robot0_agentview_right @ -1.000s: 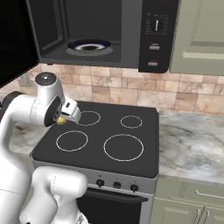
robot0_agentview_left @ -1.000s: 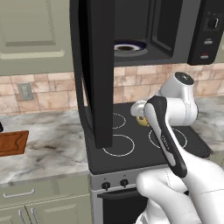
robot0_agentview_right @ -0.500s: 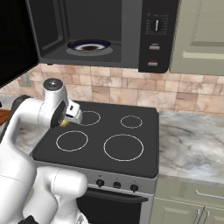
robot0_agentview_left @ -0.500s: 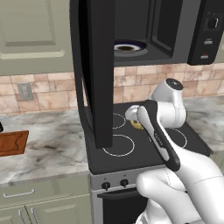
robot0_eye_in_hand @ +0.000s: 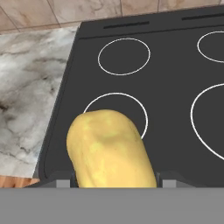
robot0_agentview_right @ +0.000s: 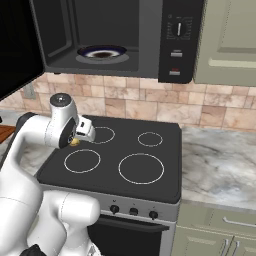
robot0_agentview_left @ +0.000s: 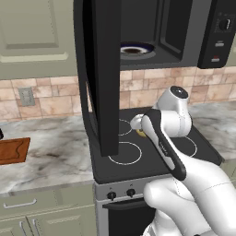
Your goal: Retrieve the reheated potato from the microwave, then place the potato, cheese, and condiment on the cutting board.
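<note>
over the stovetop (robot0_agentview_right: 150, 165), potato (robot0_eye_in_hand: 109, 151) between fingers (robot0_eye_in_hand: 61, 180)

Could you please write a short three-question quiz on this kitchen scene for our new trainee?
1. True or false: the microwave door is closed.
2. What does the gripper hold?
3. What lies below the gripper: A) cutting board, B) stove, C) sink?

Key:
1. False; the door stands open, with only a plate inside.
2. The potato.
3. B.
</note>
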